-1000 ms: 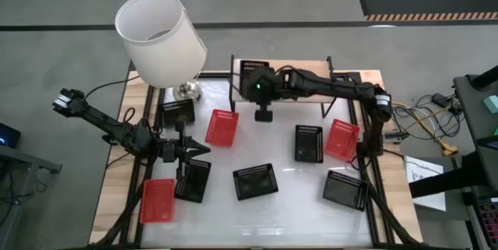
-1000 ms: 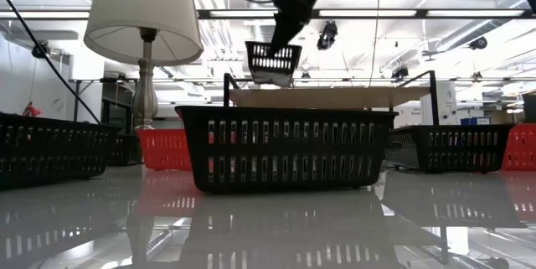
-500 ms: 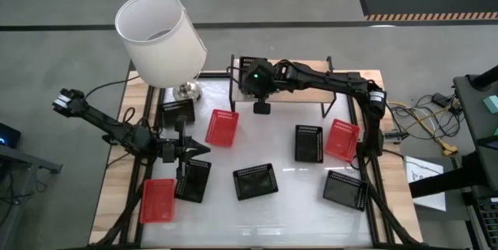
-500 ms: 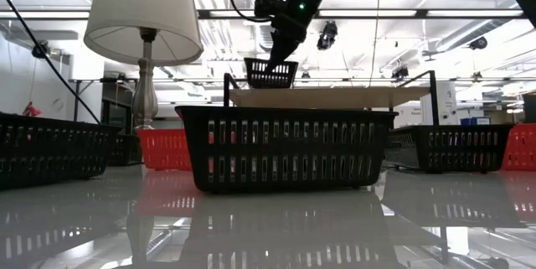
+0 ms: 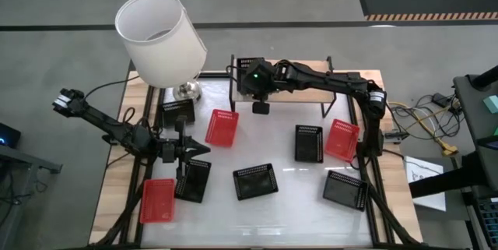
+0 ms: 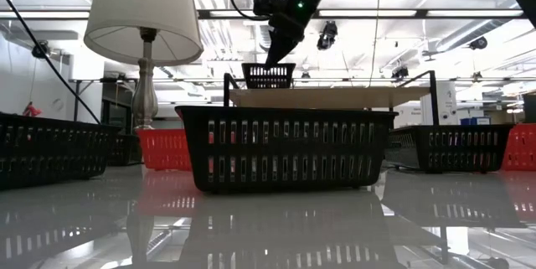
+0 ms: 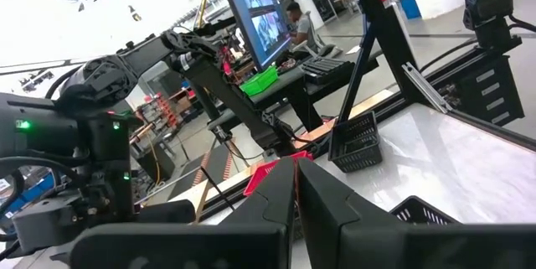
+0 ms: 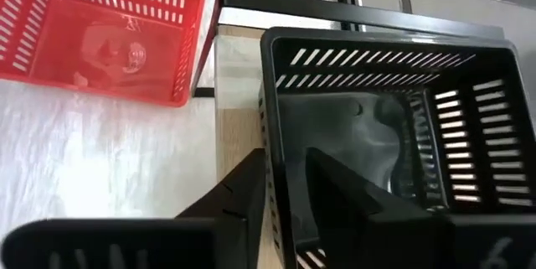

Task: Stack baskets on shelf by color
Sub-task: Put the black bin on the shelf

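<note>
My right gripper (image 5: 251,79) reaches to the left end of the wooden shelf (image 5: 311,88) and is letting go of a black basket (image 5: 250,66). In the low view this black basket (image 6: 268,75) stands level with its bottom on the shelf board (image 6: 335,97). Three red baskets (image 5: 222,128) (image 5: 158,199) (image 5: 342,139) and several black ones (image 5: 255,181) (image 5: 308,142) (image 5: 345,190) (image 5: 178,112) rest on the white table. My left gripper (image 5: 191,150) waits shut near the table's left side, above a black basket (image 5: 193,181). My right gripper is opening around one side wall of the black basket, at its rim. One finger (image 8: 243,189) is outside the wall and the other finger (image 8: 335,177) is inside the basket. It comes slanting down from above. The basket sits upright, its bottom on the shelf board (image 8: 239,93).
A lamp with a white shade (image 5: 161,38) and a metal foot (image 5: 187,89) stands at the far left corner, close to the shelf's left end. A red basket (image 8: 109,34) lies just beside the shelf. The rest of the shelf board is bare.
My right gripper has moved down and slightly toward the table's left and far edge. The black basket it carried was tilted and above the shelf; it now stands level on the board's left end.
</note>
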